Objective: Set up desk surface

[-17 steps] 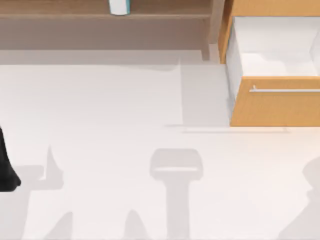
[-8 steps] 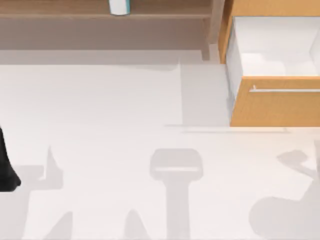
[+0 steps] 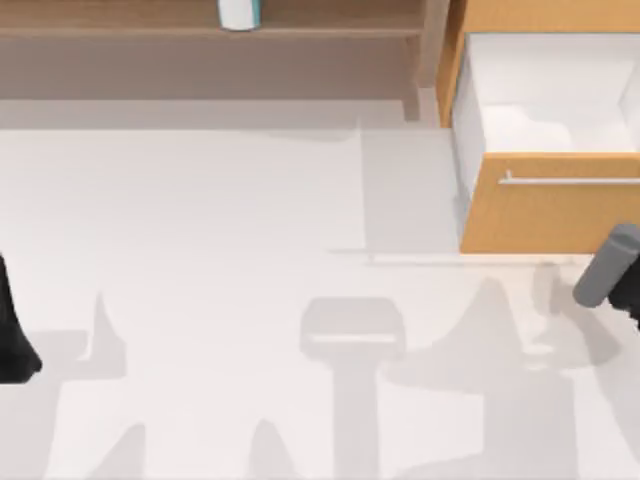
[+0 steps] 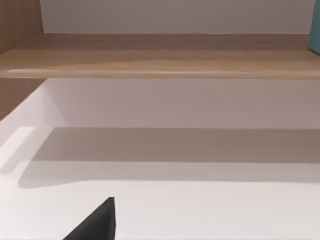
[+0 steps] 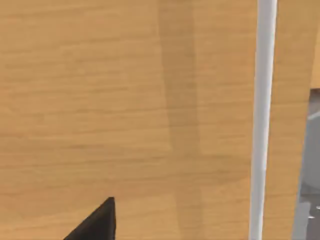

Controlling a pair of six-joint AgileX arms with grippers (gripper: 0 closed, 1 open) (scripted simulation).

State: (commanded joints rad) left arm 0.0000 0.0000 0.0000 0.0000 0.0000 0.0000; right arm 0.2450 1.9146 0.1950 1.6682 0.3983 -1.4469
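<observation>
Two arms at the bench [image 3: 200, 250], its white top spanning the top view below the shelf [image 3: 150, 30]. Left arm [image 3: 12, 330] sits parked at 9 o'clock on the edge. Right arm [image 3: 610, 268] enters at 3 o'clock, angled toward the open drawer [image 3: 550, 215]; its wrist view faces the drawer front and bar handle [image 5: 263, 120] close up. Each tool's state: cannot tell.

Left arm [image 3: 12, 335] parked; right arm [image 3: 612, 268] at right edge.
</observation>
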